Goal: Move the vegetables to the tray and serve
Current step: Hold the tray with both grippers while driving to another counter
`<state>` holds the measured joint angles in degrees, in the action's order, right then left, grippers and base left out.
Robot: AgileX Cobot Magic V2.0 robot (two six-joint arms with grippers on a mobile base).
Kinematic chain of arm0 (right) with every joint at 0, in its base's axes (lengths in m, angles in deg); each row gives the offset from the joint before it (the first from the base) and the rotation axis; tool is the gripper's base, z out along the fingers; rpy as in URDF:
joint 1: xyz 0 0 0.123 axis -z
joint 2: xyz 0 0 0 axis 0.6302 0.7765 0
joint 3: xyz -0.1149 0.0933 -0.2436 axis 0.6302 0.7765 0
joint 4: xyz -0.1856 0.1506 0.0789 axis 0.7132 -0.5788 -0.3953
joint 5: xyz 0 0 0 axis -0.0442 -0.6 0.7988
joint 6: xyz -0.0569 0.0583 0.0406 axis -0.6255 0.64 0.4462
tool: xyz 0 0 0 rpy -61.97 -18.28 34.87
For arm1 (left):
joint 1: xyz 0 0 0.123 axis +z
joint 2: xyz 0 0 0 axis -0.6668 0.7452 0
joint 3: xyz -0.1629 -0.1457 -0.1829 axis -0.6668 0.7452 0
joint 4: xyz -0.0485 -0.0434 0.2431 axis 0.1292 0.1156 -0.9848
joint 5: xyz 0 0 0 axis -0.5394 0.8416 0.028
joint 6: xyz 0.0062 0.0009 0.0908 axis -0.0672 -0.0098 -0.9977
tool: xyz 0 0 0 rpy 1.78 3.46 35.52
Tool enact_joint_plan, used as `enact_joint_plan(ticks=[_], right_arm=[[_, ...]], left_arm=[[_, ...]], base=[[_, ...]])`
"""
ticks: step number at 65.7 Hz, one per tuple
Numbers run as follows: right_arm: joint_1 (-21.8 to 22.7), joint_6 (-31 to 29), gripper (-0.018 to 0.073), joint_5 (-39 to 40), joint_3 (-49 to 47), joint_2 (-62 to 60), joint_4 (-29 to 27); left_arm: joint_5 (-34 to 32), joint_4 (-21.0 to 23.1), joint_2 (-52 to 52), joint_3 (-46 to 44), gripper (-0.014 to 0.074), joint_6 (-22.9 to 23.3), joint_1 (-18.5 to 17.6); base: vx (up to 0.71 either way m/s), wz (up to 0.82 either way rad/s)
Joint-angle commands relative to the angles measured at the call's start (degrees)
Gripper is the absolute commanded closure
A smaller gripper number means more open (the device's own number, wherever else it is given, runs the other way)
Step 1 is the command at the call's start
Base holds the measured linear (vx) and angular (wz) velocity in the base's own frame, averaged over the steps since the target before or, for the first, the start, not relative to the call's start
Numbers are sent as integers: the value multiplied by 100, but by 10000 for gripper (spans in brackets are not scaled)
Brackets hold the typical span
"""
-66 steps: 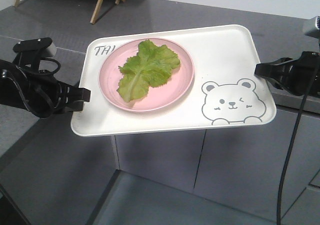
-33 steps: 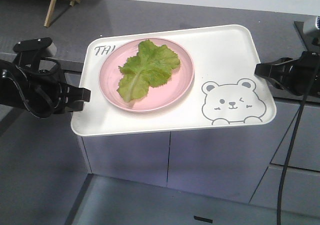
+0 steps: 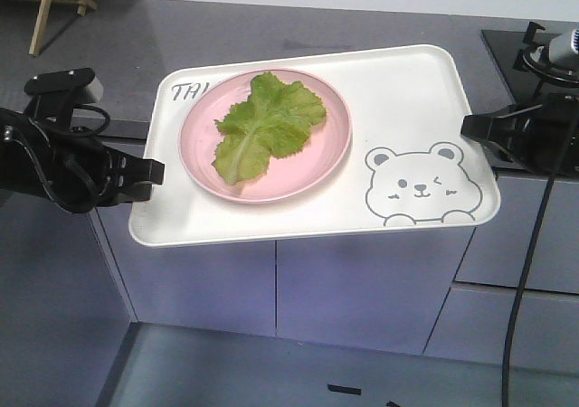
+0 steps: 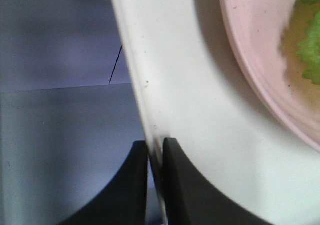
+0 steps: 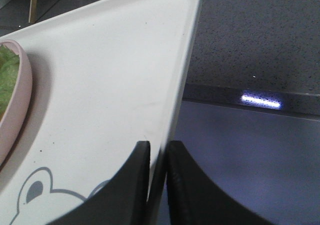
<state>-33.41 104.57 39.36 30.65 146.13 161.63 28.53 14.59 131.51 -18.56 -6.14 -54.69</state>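
The cream-white tray (image 3: 407, 99) with its grey bear drawing hangs in the air, level, held at both short ends. On it sits a round pink plate (image 3: 326, 158) carrying the vegetables, a ruffled green lettuce leaf (image 3: 267, 122). My left gripper (image 3: 156, 172) is shut on the tray's left rim (image 4: 142, 100). My right gripper (image 3: 469, 127) is shut on the right rim (image 5: 182, 75). In the left wrist view my left gripper (image 4: 155, 150) pinches the rim beside the plate (image 4: 260, 70). In the right wrist view my right gripper (image 5: 158, 152) clamps the rim near the bear's ear (image 5: 35, 185).
A grey counter (image 3: 271, 27) with cabinet fronts (image 3: 353, 280) runs behind and below the tray. A black stove top (image 3: 543, 50) with a burner sits at the right. A wooden frame's legs (image 3: 50, 0) stand at the far left.
The counter, cabinets and wooden frame have slid left in the front view, and a stove top has come into view at right. Tray, plate, lettuce and both grippers keep their places in the frame.
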Motion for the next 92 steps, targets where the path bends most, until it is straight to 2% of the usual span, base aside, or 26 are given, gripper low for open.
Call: enact_joint_plan(ticks=[1, 92], right_arm=[[-38, -23, 482, 422, -169, -217, -99], [-38, -23, 482, 403, -169, -217, -99]], left_arm=[[-187, 449, -258, -180, 602, -224, -123], [-187, 449, -258, -180, 602, -224, -123]], base=[[1, -8], [6, -4]])
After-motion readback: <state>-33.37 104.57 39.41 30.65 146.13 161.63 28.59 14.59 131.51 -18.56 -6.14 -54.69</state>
